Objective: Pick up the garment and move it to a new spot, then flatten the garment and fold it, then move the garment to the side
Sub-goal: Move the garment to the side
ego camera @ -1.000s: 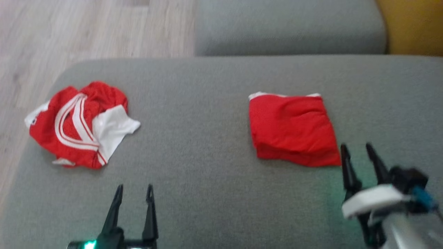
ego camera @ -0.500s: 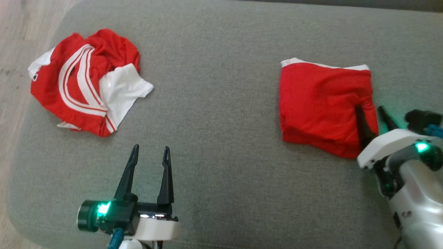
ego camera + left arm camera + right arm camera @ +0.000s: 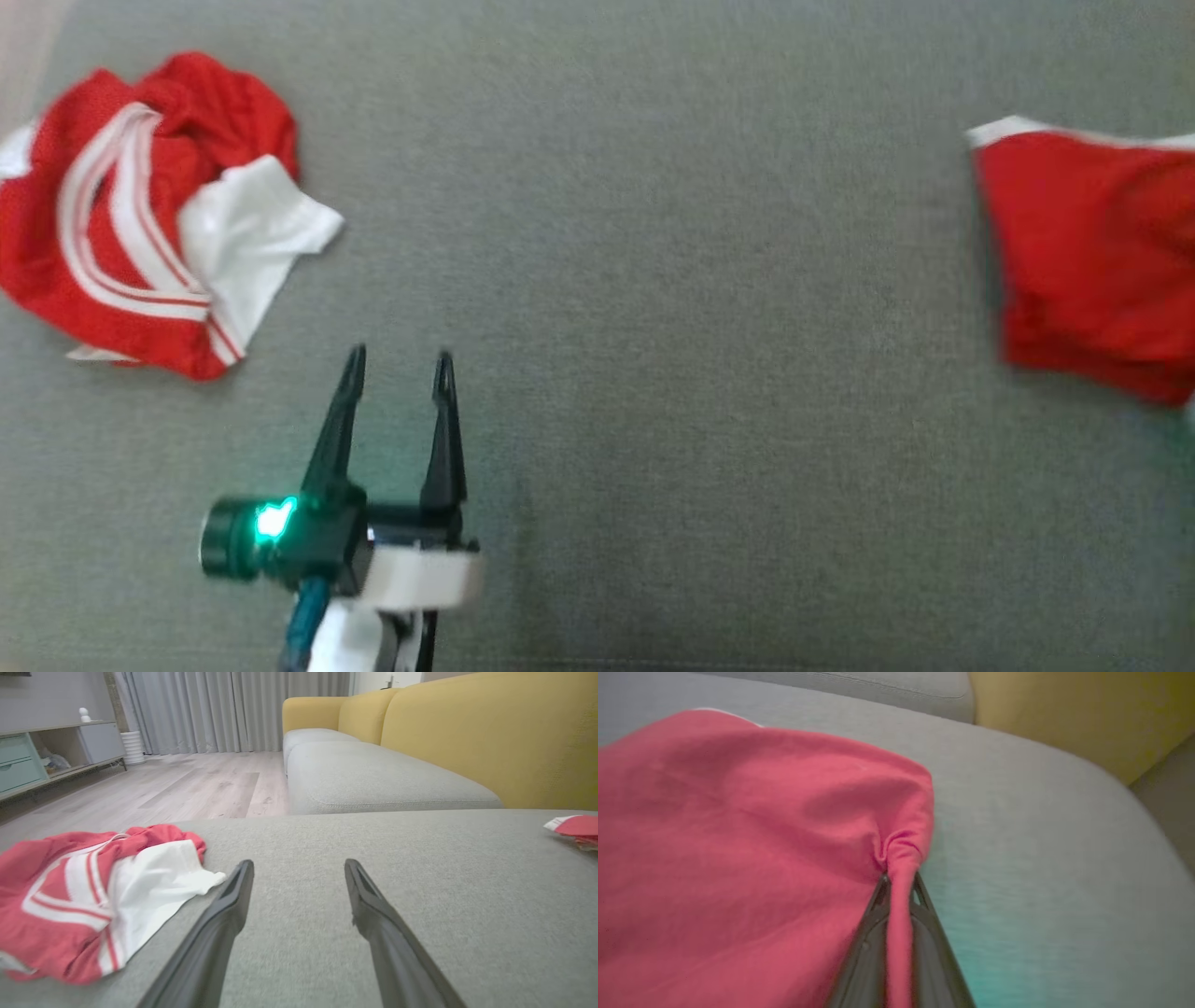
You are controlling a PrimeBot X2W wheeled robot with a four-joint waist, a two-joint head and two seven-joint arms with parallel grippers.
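Grey upholstery makes up the broad cushion (image 3: 653, 373) that carries everything in the head view. In the left wrist view a second grey seat (image 3: 373, 779) lies beyond it at 12 o'clock. A yellow sofa back (image 3: 467, 742) rises at 2 o'clock, and pale wooden floor (image 3: 187, 784) runs off towards 11 o'clock.

The folded red garment (image 3: 1092, 261) lies flat on the cushion at 3 o'clock in the head view, cut off by the frame edge. A thin white band shows along its far side. Well apart from it, at 10 o'clock, sits the crumpled red-and-white garment (image 3: 140, 215), bunched in a heap. Its white striped trim curves across the top and a white flap sticks out towards 4 o'clock.

The left end effector (image 3: 400, 355) is at 7 o'clock in the head view, above bare cushion. Its two dark fingers are spread wide and point to 12 o'clock, with nothing between them. It is near the crumpled heap but clear of it, and a green light glows on its body.

The right end effector (image 3: 900, 879) appears in its own wrist view at 6 o'clock. Its fingers are pressed together on a pinch of the folded garment's right side edge. The red cloth puckers into a small knot just above the tips, and the rest of the garment spreads away to 9 o'clock.
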